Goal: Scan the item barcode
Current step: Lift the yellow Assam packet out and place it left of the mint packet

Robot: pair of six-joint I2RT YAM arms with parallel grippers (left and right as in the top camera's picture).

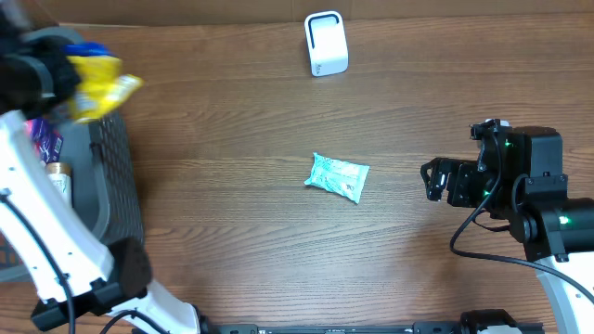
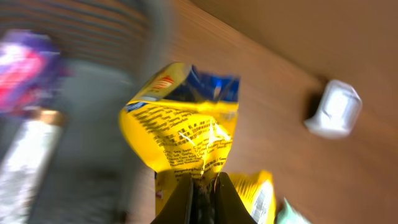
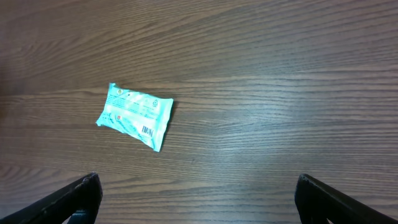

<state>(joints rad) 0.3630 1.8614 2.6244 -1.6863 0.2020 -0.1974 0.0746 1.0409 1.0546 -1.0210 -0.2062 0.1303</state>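
I see left gripper (image 2: 202, 190) clamped on yellow chip bag (image 2: 183, 130) by its edge. Looks light, crinkly, slippery, so I'd pinch the seam; right gripper (image 3: 199, 202) spread wide, empty.

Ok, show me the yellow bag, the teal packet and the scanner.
yellow snack bag (image 2: 183, 134), left wrist view, printed panel.
teal packet (image 3: 135, 116), right wrist view, wrapper centre.
white scanner (image 1: 326, 44), overhead view, front face.

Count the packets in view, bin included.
3: yellow bag pinched in the left fingers near the bin, teal packet mid-table, purple packet in the bin; the left arm may hide more.
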